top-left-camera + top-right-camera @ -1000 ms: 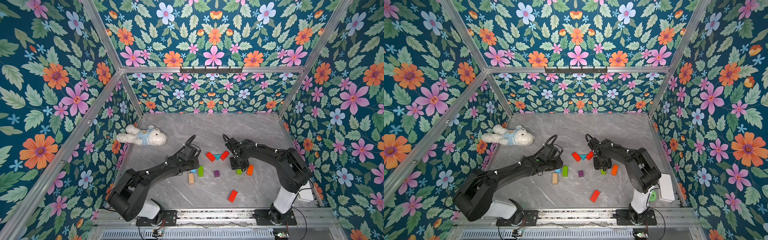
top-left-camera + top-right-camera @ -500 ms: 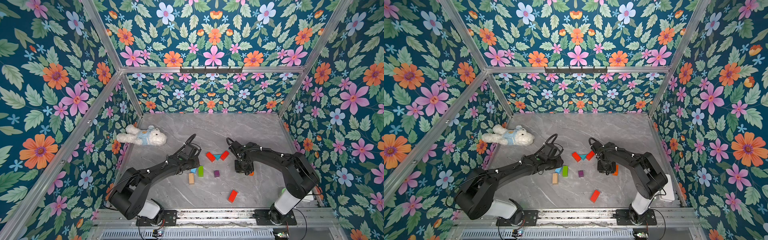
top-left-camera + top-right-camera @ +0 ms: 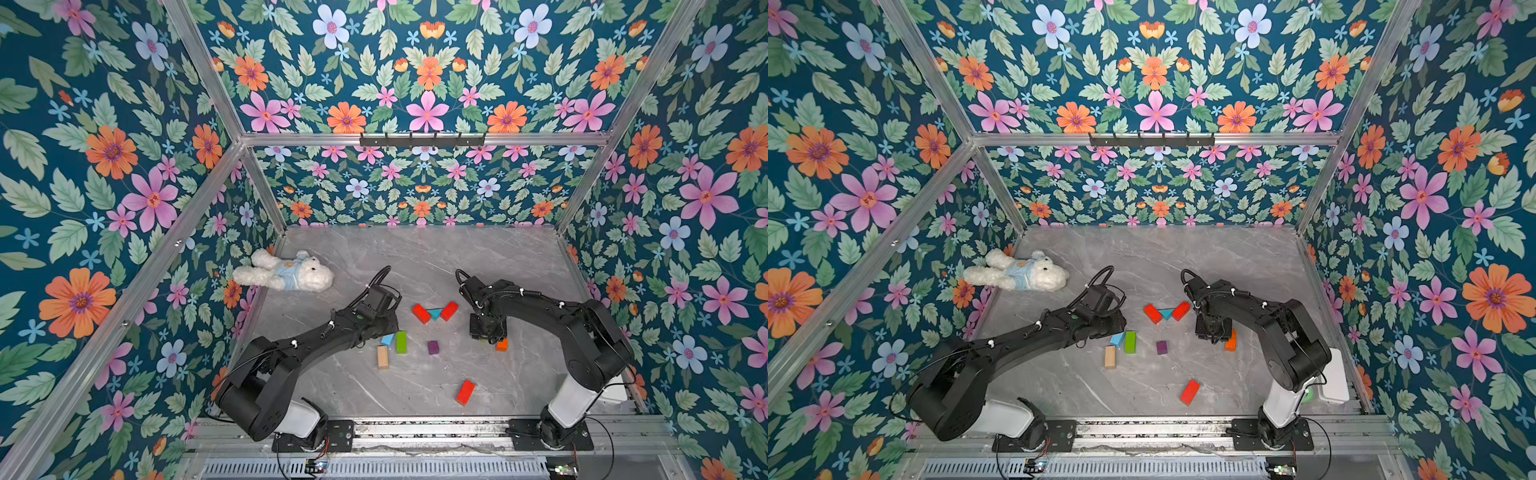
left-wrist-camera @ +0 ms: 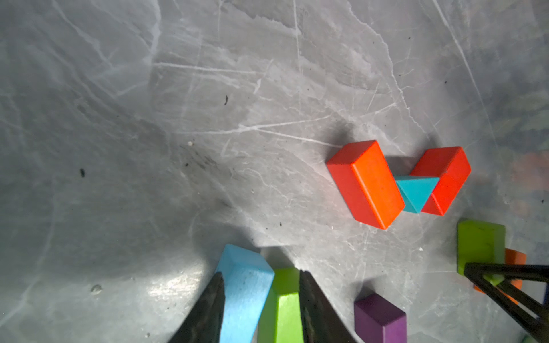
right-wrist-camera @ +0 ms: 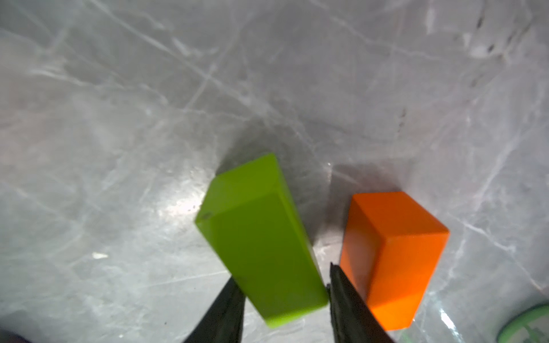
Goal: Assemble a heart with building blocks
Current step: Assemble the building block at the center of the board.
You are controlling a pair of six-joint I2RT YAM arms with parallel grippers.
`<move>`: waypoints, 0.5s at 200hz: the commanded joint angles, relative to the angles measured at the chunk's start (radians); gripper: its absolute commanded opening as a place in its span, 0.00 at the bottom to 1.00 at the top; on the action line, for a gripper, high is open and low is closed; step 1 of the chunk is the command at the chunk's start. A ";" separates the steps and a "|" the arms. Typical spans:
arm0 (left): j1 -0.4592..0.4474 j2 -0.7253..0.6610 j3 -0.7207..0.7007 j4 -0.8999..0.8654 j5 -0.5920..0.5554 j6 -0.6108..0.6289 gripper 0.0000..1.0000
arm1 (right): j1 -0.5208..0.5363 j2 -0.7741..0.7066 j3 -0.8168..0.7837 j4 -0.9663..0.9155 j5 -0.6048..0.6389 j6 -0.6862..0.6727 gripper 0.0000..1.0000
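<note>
Change over the last second: the right gripper [image 5: 282,273] has shifted a little sideways, low over the green bar [image 5: 255,225], and the right arm [image 3: 582,328] has swung its elbow outward. The left arm [image 3: 316,340] and the other blocks are as before. The right fingers [image 5: 347,306] stand one on each long side of that bar, close against it; whether they clamp it cannot be told. The orange block [image 5: 389,255] lies just beside, outside the jaws. The left gripper [image 4: 260,273] has its fingers [image 4: 208,311] open above two pieces together, a light blue bar [image 4: 246,297] and a second green bar [image 4: 282,314]; it grips neither. Outward, on the grey table [image 3: 415,257], the heart [image 3: 449,310] is barely begun: two red bars [image 3: 421,313] in a V with the teal triangle [image 3: 434,314] wedged between. The purple cube [image 3: 433,347], natural-wood bar [image 3: 382,357] and a loose red bar [image 3: 466,392] lie apart. Assessment: painted wood, light and rigid, with smooth faces that are likely slippery. Hold across the long flat sides at mid-length, one piece only, or the neighbour may be dragged.
</note>
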State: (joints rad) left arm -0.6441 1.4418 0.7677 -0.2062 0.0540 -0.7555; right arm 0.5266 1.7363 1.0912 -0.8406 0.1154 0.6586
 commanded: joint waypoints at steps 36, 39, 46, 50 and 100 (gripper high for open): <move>0.055 -0.030 -0.029 0.106 0.203 -0.020 0.52 | -0.015 -0.095 0.054 -0.047 0.055 -0.065 0.61; 0.059 -0.029 -0.032 0.114 0.220 -0.018 0.53 | -0.021 -0.104 0.055 -0.043 0.049 -0.068 0.61; 0.065 -0.028 -0.034 0.124 0.248 -0.015 0.54 | -0.042 -0.108 0.054 -0.027 0.024 -0.076 0.61; 0.068 -0.025 -0.034 0.126 0.257 -0.014 0.54 | -0.059 -0.108 0.053 -0.015 0.007 -0.082 0.61; 0.089 -0.006 -0.041 0.137 0.305 -0.004 0.53 | -0.143 0.004 0.075 0.122 -0.222 -0.132 0.63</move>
State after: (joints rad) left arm -0.5632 1.4349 0.7300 -0.0971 0.3172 -0.7593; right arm 0.3908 1.6829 1.1477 -0.7792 0.0025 0.5529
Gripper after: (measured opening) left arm 0.534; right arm 0.649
